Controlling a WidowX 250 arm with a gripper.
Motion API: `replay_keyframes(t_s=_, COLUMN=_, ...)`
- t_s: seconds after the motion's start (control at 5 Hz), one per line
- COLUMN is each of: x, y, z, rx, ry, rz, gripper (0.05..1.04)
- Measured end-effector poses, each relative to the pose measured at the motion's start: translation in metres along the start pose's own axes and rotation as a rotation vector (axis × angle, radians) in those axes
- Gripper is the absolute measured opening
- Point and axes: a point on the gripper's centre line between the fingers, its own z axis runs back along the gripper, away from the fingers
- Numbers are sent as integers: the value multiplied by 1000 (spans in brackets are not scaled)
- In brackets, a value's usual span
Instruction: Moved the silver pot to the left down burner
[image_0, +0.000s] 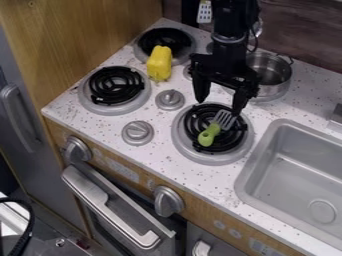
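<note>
Take the gripper (220, 97) as the centre of your clock, with 12 at the top of the camera view. Toward 6 o'clock, the near right burner (189, 150) carries a spatula (208, 135) with a green handle, its head just beside your right-hand fingertip; you can't tell whether they touch. Toward 10 o'clock, a yellow block-like thing (159, 63) leans over the near edge of the far left burner (182, 56). Between you and the near left burner (115, 109), out at 9 o'clock, a small knob (169, 100) rises from the surface (160, 155). A larger knob (137, 132) stands at 8 o'clock, and the sink (242, 186) is set in at 5 o'clock. At 12 o'clock, a slotted tool (204, 11) is upright by the back wall.

You have one pot, one spatula, one yellow thing, one slotted tool and one sink. Three burners show their black coils, and a round metal rim (272, 97) shows under the pot.

The silver pot (275, 82) lies toward 2 o'clock from your jaws, upright at the far right and apart from both fingers, its left side partly hidden by the arm (230, 55). Your jaws are spread wide, pointing down, with nothing between them.
</note>
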Motion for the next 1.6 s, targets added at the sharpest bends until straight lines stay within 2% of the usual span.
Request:
replay_keyframes(t_s=0.2, x=-5, y=0, z=-13, rx=1, ry=38, rz=0, gripper=997)
replay_keyframes(t_s=0.4, x=11, y=-5, z=-21, rx=-8, ry=25, rz=-27, gripper=997)
replay_keyframes(t_s=0.6, x=36, y=-22, z=-24, rx=-36, ry=-23, rz=-118, gripper=997)
replay_keyframes(t_s=0.8, x=62, y=-33, z=-19, rx=-58, ry=-116, rz=-180, gripper=997)
replay_keyframes(t_s=1.2, x=114, y=-55, z=-10, rx=-54, ry=-369, rz=-307, gripper=997)
replay_keyframes(t_s=1.4, x=128, y=-60, z=-27, rx=-72, ry=-393, rz=-317, gripper=997)
replay_keyframes(t_s=1.6, x=139, y=-54, z=-54, rx=-66, ry=-374, rz=-312, gripper=997)
